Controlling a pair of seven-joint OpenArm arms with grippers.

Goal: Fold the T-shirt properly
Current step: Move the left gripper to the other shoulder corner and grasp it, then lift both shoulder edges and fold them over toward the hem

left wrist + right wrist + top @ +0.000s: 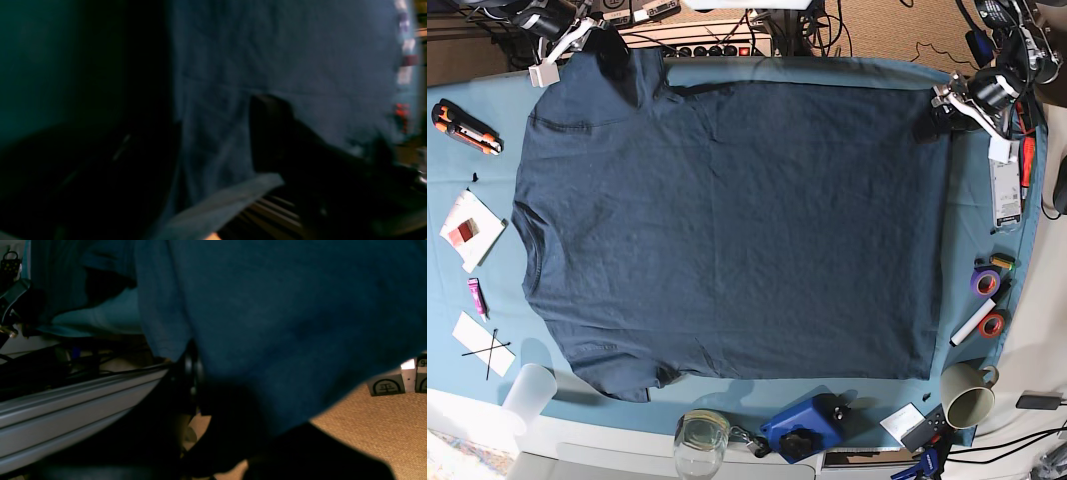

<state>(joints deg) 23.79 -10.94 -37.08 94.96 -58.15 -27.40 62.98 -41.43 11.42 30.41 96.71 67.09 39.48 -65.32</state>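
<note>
The dark navy T-shirt (727, 220) lies spread flat on the teal tablecloth (827, 68), sleeves toward the left and hem toward the right. At the back left, my right gripper (610, 50) is shut on the far sleeve, which rises off the table. In the right wrist view the shirt cloth (283, 323) drapes over the fingers and hides them. My left gripper (930, 125) sits at the shirt's far right hem corner. In the blurred left wrist view a dark finger (270, 133) stands well apart from the other, with shirt cloth (217, 133) lying between them.
An orange box cutter (465, 127), a white pad (469, 228), a pink marker (475, 297) and a paper slip (482, 345) line the left edge. A plastic cup (530, 392), glass jar (700, 440), blue device (805, 428) and mug (967, 395) stand along the front. Tape rolls (984, 281) lie at the right.
</note>
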